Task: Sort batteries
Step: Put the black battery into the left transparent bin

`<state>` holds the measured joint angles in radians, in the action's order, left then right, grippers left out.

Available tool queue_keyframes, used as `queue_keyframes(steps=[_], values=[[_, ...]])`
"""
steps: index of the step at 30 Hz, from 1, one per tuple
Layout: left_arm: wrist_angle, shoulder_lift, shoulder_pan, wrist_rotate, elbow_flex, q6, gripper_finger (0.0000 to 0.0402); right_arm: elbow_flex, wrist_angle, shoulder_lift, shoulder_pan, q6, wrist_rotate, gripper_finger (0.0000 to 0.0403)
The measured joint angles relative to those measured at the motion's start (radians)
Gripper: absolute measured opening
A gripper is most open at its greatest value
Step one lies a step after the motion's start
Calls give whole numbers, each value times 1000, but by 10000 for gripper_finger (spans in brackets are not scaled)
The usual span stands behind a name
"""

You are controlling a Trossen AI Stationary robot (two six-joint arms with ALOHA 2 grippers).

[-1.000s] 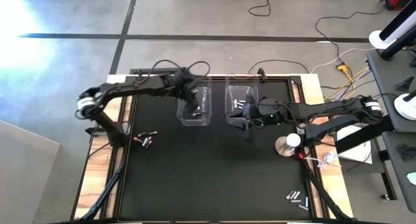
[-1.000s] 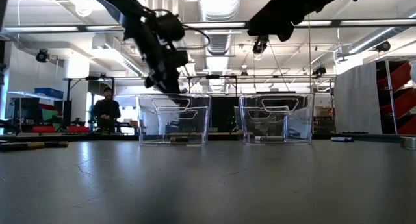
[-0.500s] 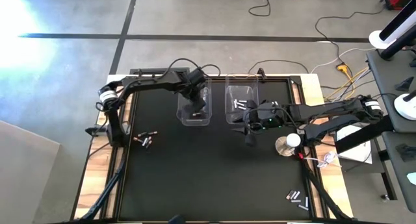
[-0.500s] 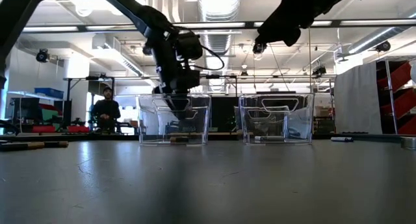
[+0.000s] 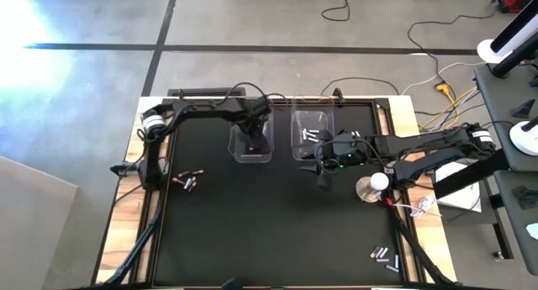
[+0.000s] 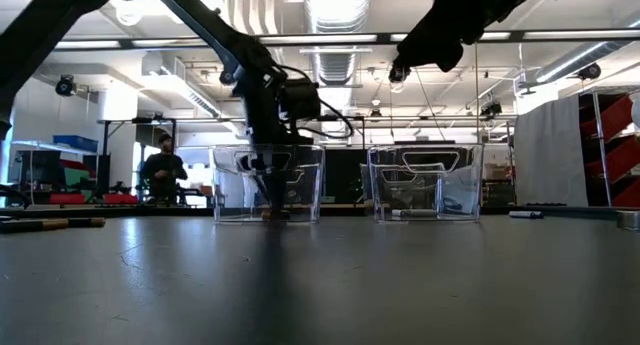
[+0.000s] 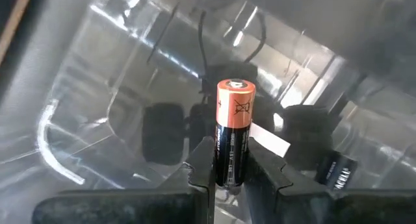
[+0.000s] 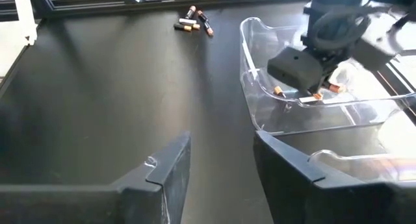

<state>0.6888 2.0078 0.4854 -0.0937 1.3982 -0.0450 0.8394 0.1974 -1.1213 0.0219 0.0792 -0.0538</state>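
Note:
My left gripper [image 7: 232, 173] reaches down inside the left clear bin [image 5: 234, 152], shut on a black battery with a copper end [image 7: 234, 139]. It also shows in the low view [image 6: 268, 188] behind the bin's wall. Another dark battery [image 7: 338, 173] lies on that bin's floor. My right gripper [image 8: 221, 165] hangs open above the table, just near of the right clear bin [image 5: 296, 152], which holds silvery batteries [image 5: 313, 135]. Loose dark batteries [image 5: 187, 181] lie at the table's left, and more [image 5: 385, 256] lie at its near right corner. My left gripper pinches the battery's black body [image 7: 232, 164] between its two fingers, which lie along it. The copper end [image 7: 236, 94] sticks out past the fingertips. The fingers come from above, pointing steeply down. Whether the battery touches the floor I cannot tell.
A round silver-white disc with a red wire [image 5: 370, 187] sits at the table's right edge. The two bins stand side by side at the far middle. A person [image 6: 163, 170] stands in the room beyond the table. The dark mat [image 5: 269, 231] is bare in the middle.
My left gripper has gone down into the left bin and tipped to point more steeply down, still shut on the battery. The battery has gone with it, from above the bin's rim to low inside the bin.

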Motion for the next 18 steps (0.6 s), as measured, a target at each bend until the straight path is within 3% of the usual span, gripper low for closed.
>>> queue_keyframes(steps=[18], values=[[4,19,-43,7,15,14,34,0,0,0,0,0,0,175]])
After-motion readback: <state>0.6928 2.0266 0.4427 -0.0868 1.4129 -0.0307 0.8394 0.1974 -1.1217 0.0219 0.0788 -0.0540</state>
